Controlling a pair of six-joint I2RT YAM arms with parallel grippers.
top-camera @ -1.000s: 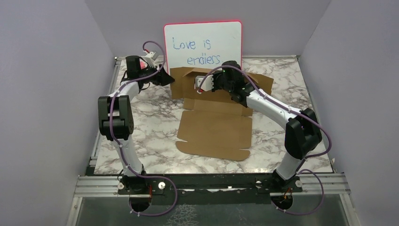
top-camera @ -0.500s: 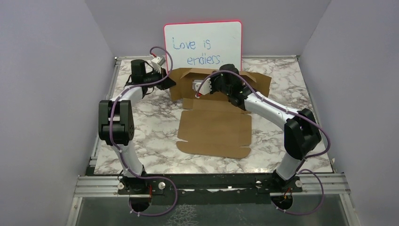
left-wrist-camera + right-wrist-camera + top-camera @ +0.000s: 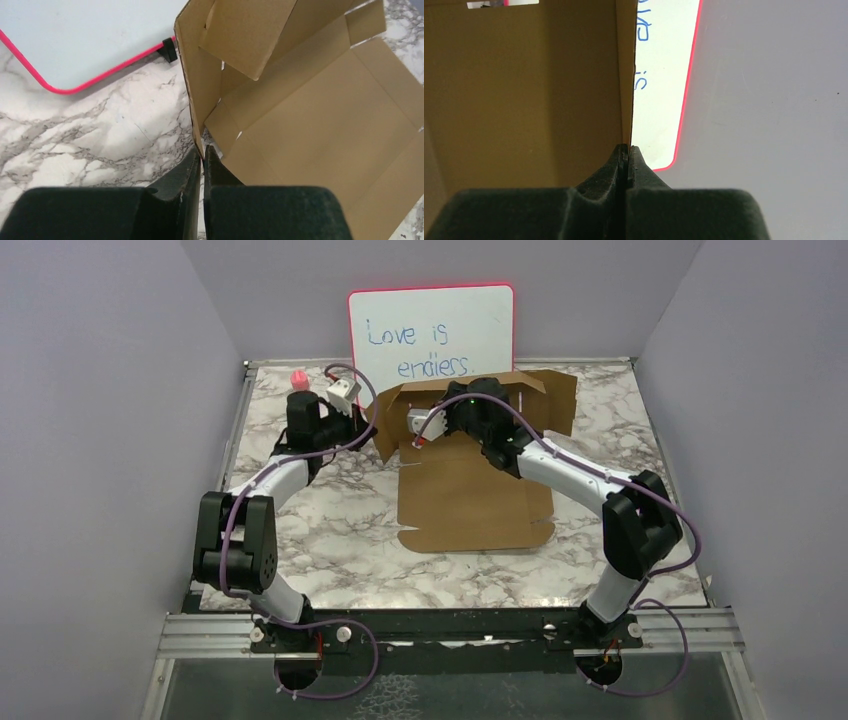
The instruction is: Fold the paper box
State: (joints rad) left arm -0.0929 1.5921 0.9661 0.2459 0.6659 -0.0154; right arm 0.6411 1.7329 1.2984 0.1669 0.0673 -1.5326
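At the tips of the left gripper [image 3: 202, 152], the two dark jaws are seen pressed almost together, with the lower edge of an upright side flap of the plain brown cardboard paper box [image 3: 310, 125] pinched between them. At the right gripper [image 3: 626, 149], the jaws are likewise clenched tight, and the thin edge of a raised cardboard panel is clamped between them. That panel is seen edge-on in the right wrist view, with its brown face to the left. Beyond that edge, the red-framed whiteboard [image 3: 659, 75] with blue handwriting is seen, and behind it a pale lilac wall [image 3: 774, 100].

From above, the box is found on the far half of the white-and-grey marbled table [image 3: 300, 510], just in front of the whiteboard. Its large flat panel is laid on the tabletop on the side nearer the arms, while the rear portion is lifted into upright walls, with a flap folded inward near the left corner. The left gripper is placed at the left wall of the box and the right gripper at the raised rear part. Both arms are stretched toward the back of the table.
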